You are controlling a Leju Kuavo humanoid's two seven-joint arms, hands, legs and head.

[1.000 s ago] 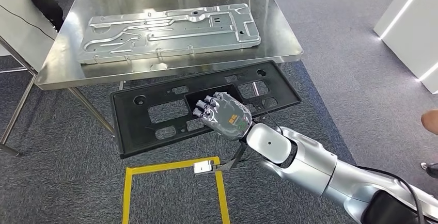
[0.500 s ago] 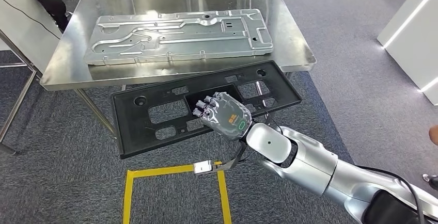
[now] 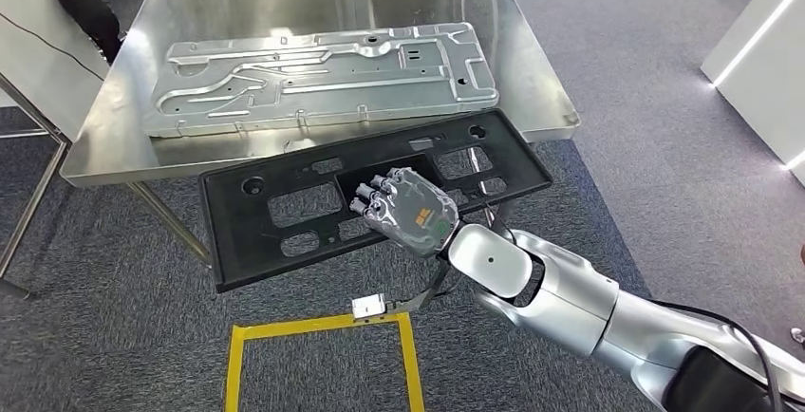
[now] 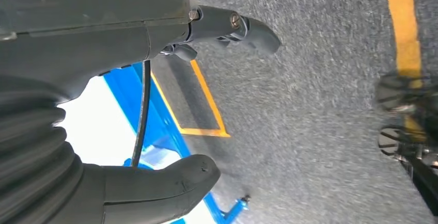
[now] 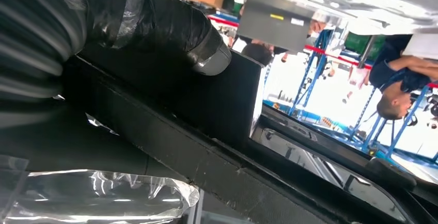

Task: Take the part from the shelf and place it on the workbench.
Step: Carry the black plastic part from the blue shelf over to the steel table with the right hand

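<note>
The step in hand is the carry: the right hand [image 3: 406,211] holds the black part [image 3: 285,205] by a middle opening, fingers curled over the inner edge, and the part hangs in the air just in front of the workbench [image 3: 532,99]. In the right wrist view the thumb [image 5: 206,53] presses on the panel [image 5: 217,105], so the grasp looks firm. The far edge of the part reaches the near rim of the bench, perhaps a little over it.

A silver plate [image 3: 323,75] already lies on the bench and takes most of the surface. I judge that the next move calls for lifting the part higher than the rim and bringing it forward, then lowering it flat, either on the bare strip near the edge or on the plate. The part is long and held by one hand, so it may tilt.

The left hand [image 4: 155,105] hangs over the carpet, holding nothing, thumb and fingers apart.

Writing: the back of the right hand has a small orange mark and a green one; I cannot read them. Yellow tape [image 3: 313,325] marks the floor.
</note>
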